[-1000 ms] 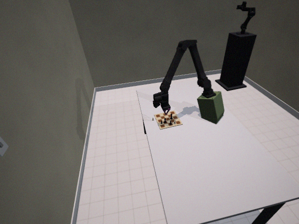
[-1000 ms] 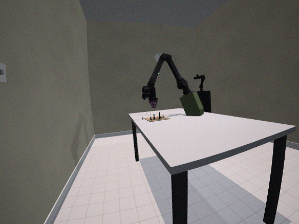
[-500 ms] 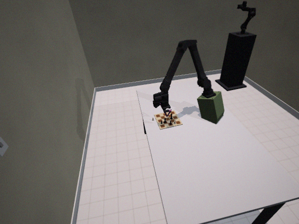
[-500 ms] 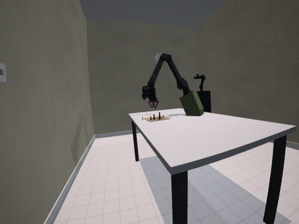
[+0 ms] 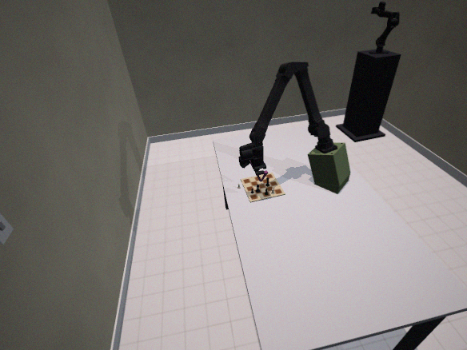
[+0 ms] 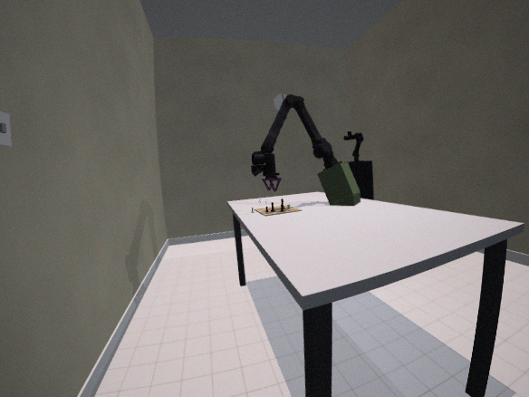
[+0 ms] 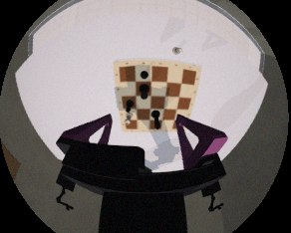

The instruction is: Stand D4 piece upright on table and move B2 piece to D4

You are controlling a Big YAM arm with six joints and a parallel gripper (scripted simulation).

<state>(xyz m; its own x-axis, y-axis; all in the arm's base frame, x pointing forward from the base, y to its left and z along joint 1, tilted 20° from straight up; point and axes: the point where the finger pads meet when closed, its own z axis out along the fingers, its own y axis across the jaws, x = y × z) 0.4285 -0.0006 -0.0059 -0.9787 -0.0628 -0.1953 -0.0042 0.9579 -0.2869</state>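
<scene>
A small chessboard (image 5: 249, 182) (image 6: 293, 209) (image 7: 186, 77) lies near the table's far left corner. Several black pieces stand on it, among them one (image 7: 145, 90) and another (image 7: 155, 117) in the wrist view, plus a small light piece (image 7: 129, 119) (image 5: 273, 191). In the exterior view the tallest black piece (image 6: 282, 200) stands upright. A tiny light piece (image 5: 238, 186) (image 6: 252, 209) (image 7: 176, 50) rests on the table off the board's edge; it looks upright. My gripper (image 5: 261, 174) (image 6: 272, 184) (image 7: 144, 117) hangs above the board, open and empty.
The white table (image 5: 320, 236) (image 6: 362, 240) carries the arm's green base (image 5: 329, 168) (image 6: 340, 183) to the right of the board. A black pedestal (image 5: 369, 92) (image 6: 364, 179) with a second small arm stands on the floor behind. The table's left edge is close to the board.
</scene>
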